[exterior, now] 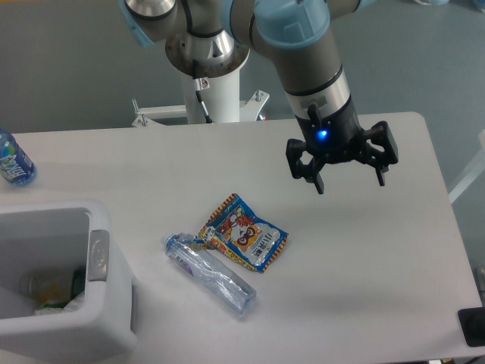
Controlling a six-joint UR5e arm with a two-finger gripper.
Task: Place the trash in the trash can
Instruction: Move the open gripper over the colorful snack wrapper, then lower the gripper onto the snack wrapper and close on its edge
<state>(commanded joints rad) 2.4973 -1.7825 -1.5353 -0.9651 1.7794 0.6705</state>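
A flat blue-and-orange snack packet (pixel 244 233) with a cartoon face lies near the table's middle. Touching its left edge, a crushed clear plastic bottle (pixel 209 274) lies on its side, pointing down and right. The white boxy trash can (pixel 102 307) stands at the lower left, with a grey oval patch on its rim and some rubbish inside. My gripper (pixel 352 182) hangs open above the table, up and to the right of the packet, with nothing between its fingers.
An upright blue-labelled bottle (pixel 13 160) stands at the table's far left edge. The arm's white base post (pixel 214 91) rises behind the table's back edge. A dark object (pixel 473 327) sits at the lower right corner.
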